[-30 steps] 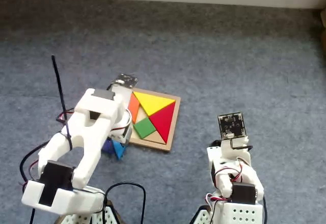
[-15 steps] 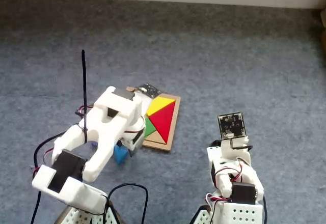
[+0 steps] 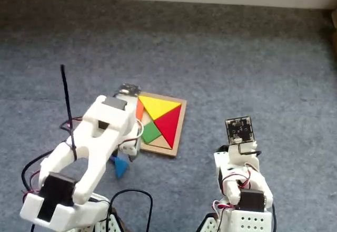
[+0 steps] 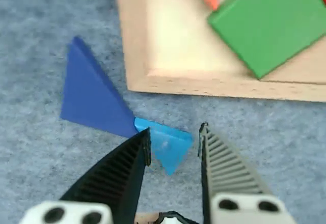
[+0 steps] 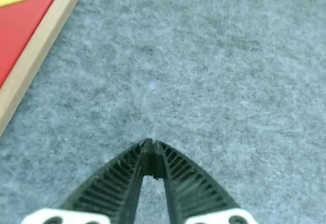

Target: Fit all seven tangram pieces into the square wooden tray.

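- Beside the left arm on the carpet (image 3: 253, 58), the wooden tray (image 3: 181, 120) lies part filled.
- Left tool (image 4: 175, 131): jaws apart, straddling the light blue triangle (image 4: 165, 145); this arm is the nearer one.
- Right tool (image 5: 152, 152): jaws together, well apart from the pieces.
- Dark blue triangle (image 4: 94, 99): outside the tray, touching the light blue one's corner.
- Light blue triangle: on the carpet, with the tray just ahead of it.

The tray (image 4: 204, 84) is pale wood, sanded smooth, with tiny dark specks. The carpet (image 5: 204, 56) is fuzzy grey cloth. The green piece (image 4: 270, 23), dark blue piece (image 4: 94, 96) and light blue piece (image 4: 165, 145) look painted, smooth and dull. The left gripper (image 4: 174, 137) has ridged black plastic fingers (image 4: 224, 168). The left arm (image 3: 100, 132) is smooth white plastic.
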Available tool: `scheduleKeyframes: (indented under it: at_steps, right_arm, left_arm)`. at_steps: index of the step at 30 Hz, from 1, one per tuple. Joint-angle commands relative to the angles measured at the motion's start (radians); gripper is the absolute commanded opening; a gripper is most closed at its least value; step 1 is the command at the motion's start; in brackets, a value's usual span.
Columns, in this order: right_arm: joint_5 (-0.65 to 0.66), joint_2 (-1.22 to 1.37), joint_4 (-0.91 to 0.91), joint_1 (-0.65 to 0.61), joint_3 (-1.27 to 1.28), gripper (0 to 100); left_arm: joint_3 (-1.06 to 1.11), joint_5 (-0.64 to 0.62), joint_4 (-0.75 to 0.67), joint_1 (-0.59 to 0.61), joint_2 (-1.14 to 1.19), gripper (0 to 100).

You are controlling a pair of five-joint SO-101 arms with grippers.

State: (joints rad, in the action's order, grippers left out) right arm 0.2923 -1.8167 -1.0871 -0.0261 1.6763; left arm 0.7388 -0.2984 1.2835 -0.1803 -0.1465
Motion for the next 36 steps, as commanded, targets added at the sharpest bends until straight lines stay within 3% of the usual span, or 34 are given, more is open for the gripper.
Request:
scheduleKeyframes:
  at_steps: [1,10,18,23,28,32,36]
  right_arm:
    - [0.012,-0.013,-0.007,0.013,0.093,0.6]
    - [0.012,-0.013,-0.007,0.013,0.093,0.6]
    - [0.012,-0.013,-0.007,0.013,0.093,0.6]
    - [0.012,-0.013,-0.007,0.013,0.093,0.6]
    - [0.012,-0.013,-0.007,0.013,0.093,0.6]
    - [0.012,-0.013,-0.007,0.013,0.093,0.6]
    - [0.012,-0.013,-0.007,0.013,0.093,0.6]
  left_arm:
    - [-0.001,-0.063,0.014,0.053,-0.048,17]
    - [0.068,-0.16,0.048,0.067,-0.051,17]
    - [0.14,-0.394,-0.029,0.015,-0.041,17]
    - [0.239,-0.43,-0.183,-0.038,-0.042,17]
    - [0.239,-0.43,-0.186,-0.039,-0.044,15]
    - [0.232,-0.428,-0.189,-0.041,-0.05,0]
    - [0.223,-0.427,-0.186,-0.045,-0.051,0]
